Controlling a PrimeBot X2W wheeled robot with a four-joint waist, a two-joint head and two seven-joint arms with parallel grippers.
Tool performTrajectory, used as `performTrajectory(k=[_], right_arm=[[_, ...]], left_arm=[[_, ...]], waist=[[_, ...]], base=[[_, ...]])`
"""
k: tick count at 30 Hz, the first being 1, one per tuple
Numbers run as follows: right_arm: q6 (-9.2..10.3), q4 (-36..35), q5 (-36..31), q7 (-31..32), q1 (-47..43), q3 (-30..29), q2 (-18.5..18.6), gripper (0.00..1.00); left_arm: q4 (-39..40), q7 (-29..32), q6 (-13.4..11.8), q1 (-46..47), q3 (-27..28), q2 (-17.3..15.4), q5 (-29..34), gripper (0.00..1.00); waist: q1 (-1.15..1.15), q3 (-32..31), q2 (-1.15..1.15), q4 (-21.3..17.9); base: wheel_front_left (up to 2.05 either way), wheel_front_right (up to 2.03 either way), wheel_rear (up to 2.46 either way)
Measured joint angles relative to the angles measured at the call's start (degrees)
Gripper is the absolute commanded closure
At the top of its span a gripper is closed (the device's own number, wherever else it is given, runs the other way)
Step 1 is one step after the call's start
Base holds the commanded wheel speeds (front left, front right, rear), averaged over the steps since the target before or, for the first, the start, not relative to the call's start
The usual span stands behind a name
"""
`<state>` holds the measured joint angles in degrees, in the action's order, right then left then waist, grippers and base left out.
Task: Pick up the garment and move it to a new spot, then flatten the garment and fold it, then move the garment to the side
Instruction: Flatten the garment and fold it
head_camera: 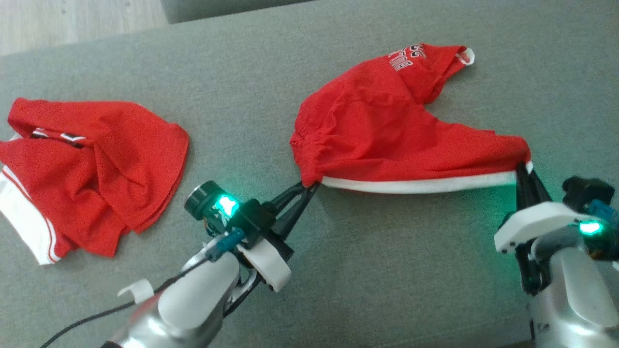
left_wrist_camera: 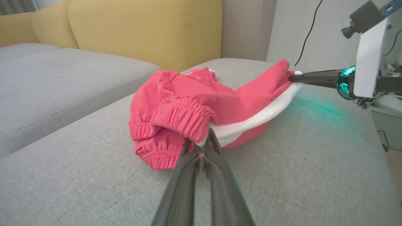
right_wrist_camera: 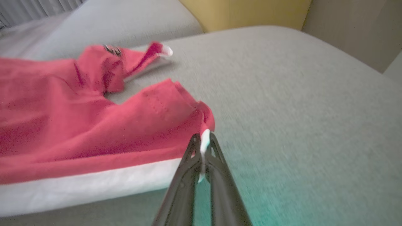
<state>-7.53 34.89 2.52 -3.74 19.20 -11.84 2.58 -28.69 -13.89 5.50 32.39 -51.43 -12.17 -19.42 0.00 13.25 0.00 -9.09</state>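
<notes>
The garment (head_camera: 387, 130) is a pair of red shorts with a white side stripe and an elastic waistband, stretched across the grey sofa cushion. My left gripper (head_camera: 312, 185) is shut on its waistband end, the white stripe pinched between the fingertips (left_wrist_camera: 204, 142). My right gripper (head_camera: 523, 166) is shut on the opposite corner at the leg hem, where the white edge (right_wrist_camera: 204, 141) sits between its fingers. The white stripe runs taut between the two grips. In the left wrist view the right gripper (left_wrist_camera: 293, 78) holds the far corner of the garment (left_wrist_camera: 194, 103).
A second red garment (head_camera: 92, 169) with white trim lies crumpled at the left of the cushion. The grey cushion (head_camera: 387, 270) stretches in front of both arms. Yellow back cushions (left_wrist_camera: 141, 28) stand behind, and the cushion's right edge (left_wrist_camera: 377, 131) drops off toward a wall with cables.
</notes>
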Motion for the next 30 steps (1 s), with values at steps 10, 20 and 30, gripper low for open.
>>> performTrajectory(k=[10, 20, 30], right_arm=[[0.00, -14.8, 10.5, 6.7, 1.9, 3.9, 0.0, 1.00], [0.00, -20.8, 13.0, 10.6, 20.7, 5.9, 0.2, 1.00], [0.00, -20.0, 1.4, 7.8, 23.3, 5.8, 0.5, 1.00]], left_arm=[[4.5, 9.4, 1.6, 9.3, 2.0, -5.4, -4.5, 1.00], [4.6, 18.6, 2.1, 30.6, 1.4, -9.1, -13.2, 1.00], [3.1, 18.1, 2.1, 35.6, -2.3, -10.3, -19.3, 1.00]], waist=[[0.00, -4.0, 0.00, -0.2], [0.00, -8.2, 0.00, -2.1], [0.00, -11.8, 0.00, -2.8]], base=[[0.00, 0.00, 0.00], [0.00, 0.00, 0.00], [0.00, 0.00, 0.00]])
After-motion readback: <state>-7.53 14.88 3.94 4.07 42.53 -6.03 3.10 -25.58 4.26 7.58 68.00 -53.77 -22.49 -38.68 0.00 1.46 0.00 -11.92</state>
